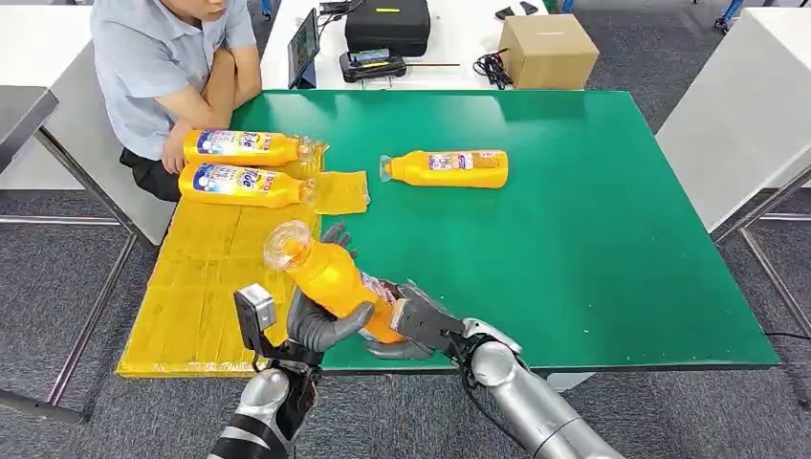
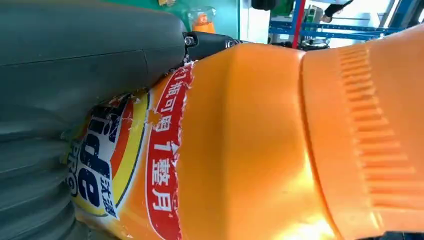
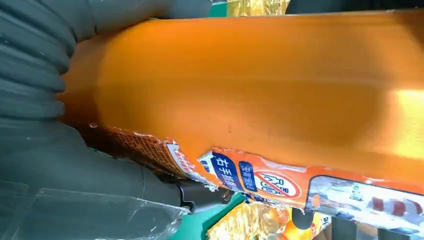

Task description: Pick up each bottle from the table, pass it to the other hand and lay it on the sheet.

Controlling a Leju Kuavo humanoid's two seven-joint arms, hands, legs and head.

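- The orange plastic bottle with a torn label (image 1: 337, 280) is held in the air over the near edge of the green desk (image 1: 593, 239), just beside the yellow sheet (image 1: 206, 277), tilted with its clear cap toward the sheet.
- The left hand (image 1: 320, 320) is open around the bottle's middle; the right hand (image 1: 421, 320) grips its base end. Both hands are at it, so this looks like the handover itself.
- To do it well, the receiving hand should be firm before the other lets go; the smooth body may slip.
- Two more orange bottles (image 1: 244, 165) lie on the sheet's far end, close to a seated person (image 1: 167, 67).
- A fourth orange bottle (image 1: 448, 168) lies on the desk, beyond the held one, not yet picked.
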